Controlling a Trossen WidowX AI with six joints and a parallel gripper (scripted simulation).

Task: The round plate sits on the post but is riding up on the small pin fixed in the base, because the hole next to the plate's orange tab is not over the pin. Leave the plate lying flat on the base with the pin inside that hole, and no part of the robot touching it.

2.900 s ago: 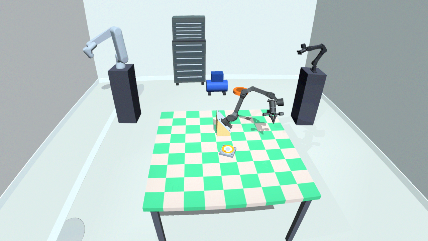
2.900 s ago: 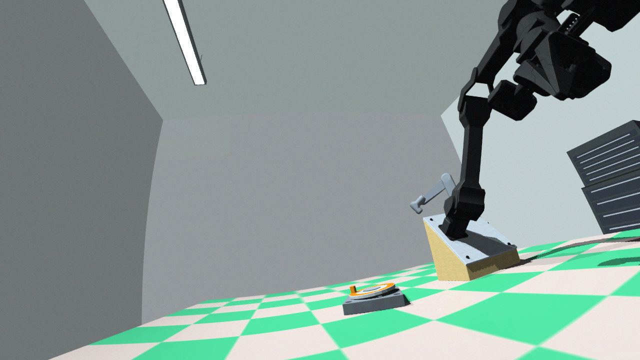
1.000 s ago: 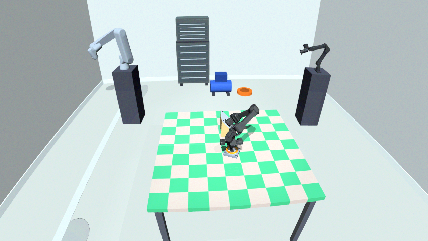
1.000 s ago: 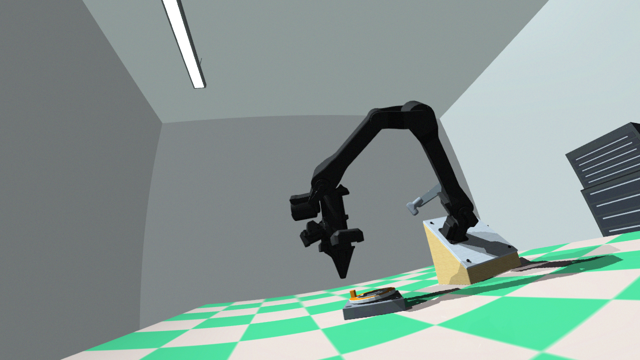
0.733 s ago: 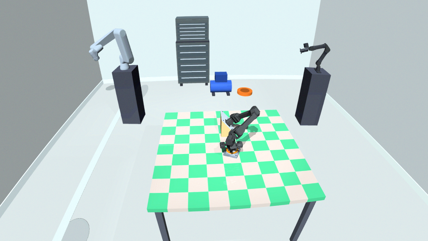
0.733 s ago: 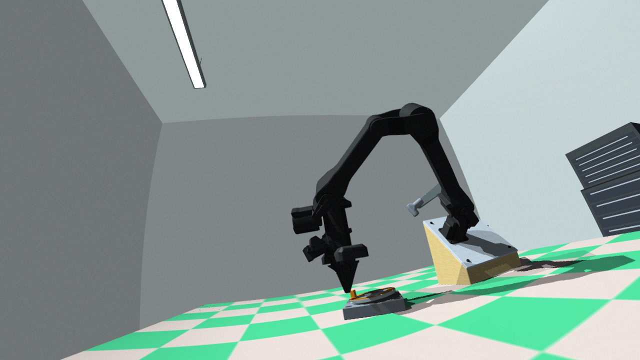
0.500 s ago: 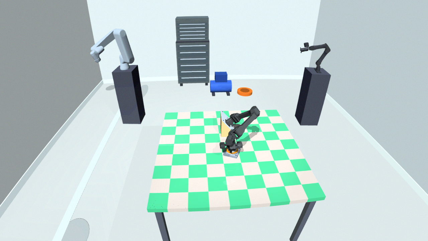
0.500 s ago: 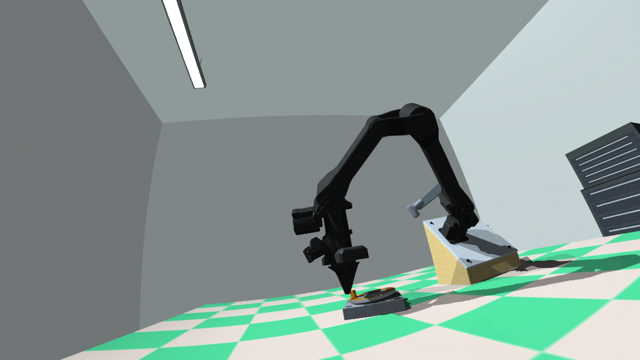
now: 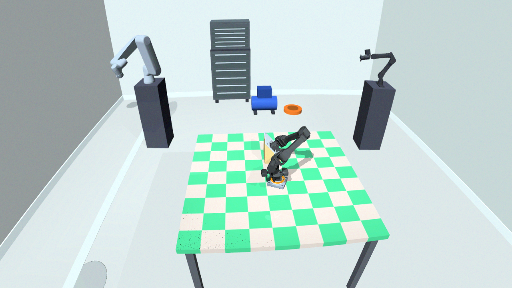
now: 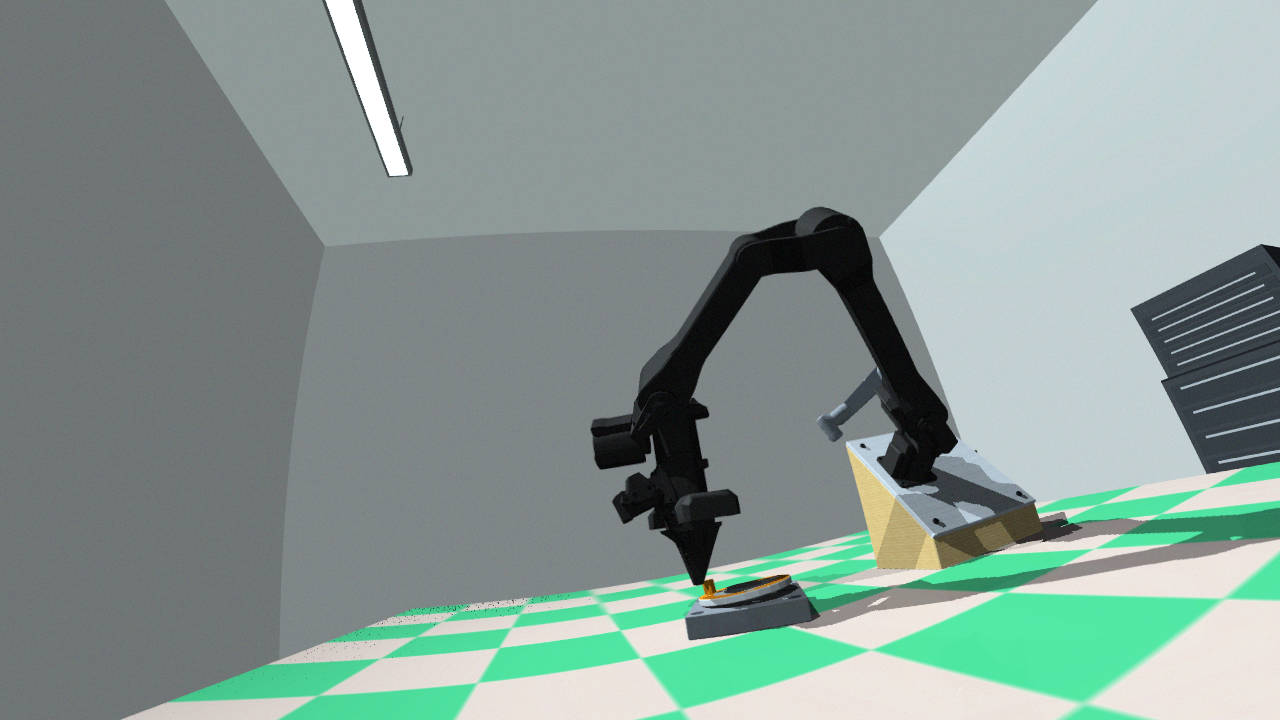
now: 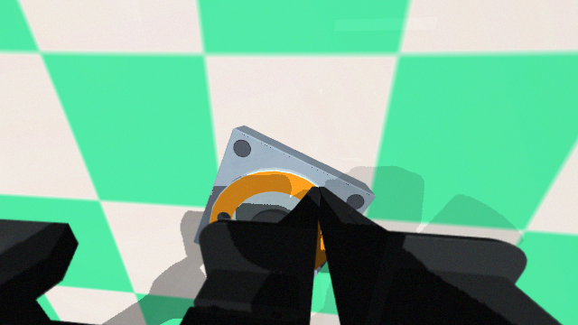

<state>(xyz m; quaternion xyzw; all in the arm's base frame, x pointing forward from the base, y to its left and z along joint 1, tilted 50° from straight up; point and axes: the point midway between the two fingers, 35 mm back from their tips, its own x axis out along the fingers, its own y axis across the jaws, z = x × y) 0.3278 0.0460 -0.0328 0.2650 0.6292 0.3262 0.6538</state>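
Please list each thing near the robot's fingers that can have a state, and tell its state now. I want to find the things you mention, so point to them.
Fingers (image 10: pixel 698 582): shut, nothing between them.
Round plate (image 10: pixel 760 594) (image 11: pixel 259 184): on the base, tilted.
Orange tab (image 10: pixel 708 588): upright.
Base (image 9: pixel 273 185) (image 10: pixel 751 619) (image 11: pixel 280 155): resting on the table.

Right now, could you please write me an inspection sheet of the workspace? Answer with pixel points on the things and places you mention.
Surface: green-and-cream checkered table (image 9: pixel 279 202) (image 10: pixel 554 658), dark specks at one corner.
Job's things: round plate (image 9: pixel 277 181) (image 10: pixel 759 595) (image 11: pixel 253 182) tilted on its grey base (image 9: pixel 276 185) (image 10: pixel 751 619) (image 11: pixel 280 155); orange tab (image 10: pixel 708 588) upright; pin not visible.
Clutter: nothing seen.
End effector (image 9: pixel 276 180) (image 10: pixel 698 582) (image 11: pixel 317 192): shut, empty, tips close by the tab; contact unclear.
Cables: nothing seen.
Surroundings: drawer cabinet (image 9: pixel 231 73) (image 10: pixel 1230 358), blue compressor (image 9: pixel 264 103), orange ring (image 9: pixel 293 112), two pedestal-mounted arms (image 9: pixel 148 53) (image 9: pixel 386 66).
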